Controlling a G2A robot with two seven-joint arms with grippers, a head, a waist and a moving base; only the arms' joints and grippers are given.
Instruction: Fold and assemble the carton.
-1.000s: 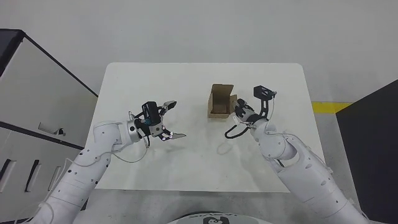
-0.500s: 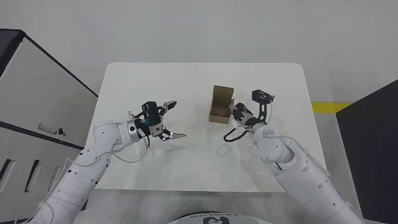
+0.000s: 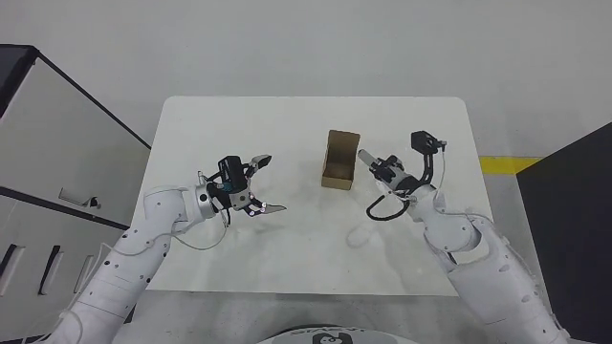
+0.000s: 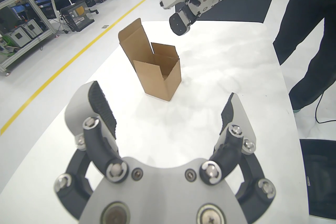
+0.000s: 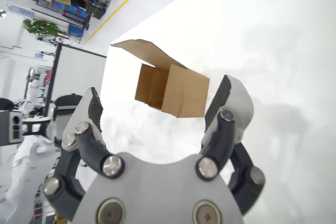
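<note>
Broadly, the white table (image 3: 287, 124), smooth and matt with rounded corners, carries a single brown carton (image 4: 160, 80) standing upright a little right of its middle, mouth open to the ceiling. The job looks to be at the closing stage: the body is already squared into a box, while the top is not yet folded. The right gripper (image 4: 172, 12) hangs just beside the carton on its right, apart from it, jaws spread wide and holding nothing. The left gripper (image 3: 273, 184) sits well apart on the other side, also spread wide and empty. Next, I judge, one gripper should steady a wall while the other presses the short side flap (image 4: 164, 50) inward, then bends the tall lid flap (image 4: 132, 41) over and tucks its rounded tongue in. Thin corrugated card like this creases easily and the box is light, so a one-sided push would likely slide or tip it. Ribbed black pads (image 4: 101, 101) line the fingers and should grip the card well.
</note>
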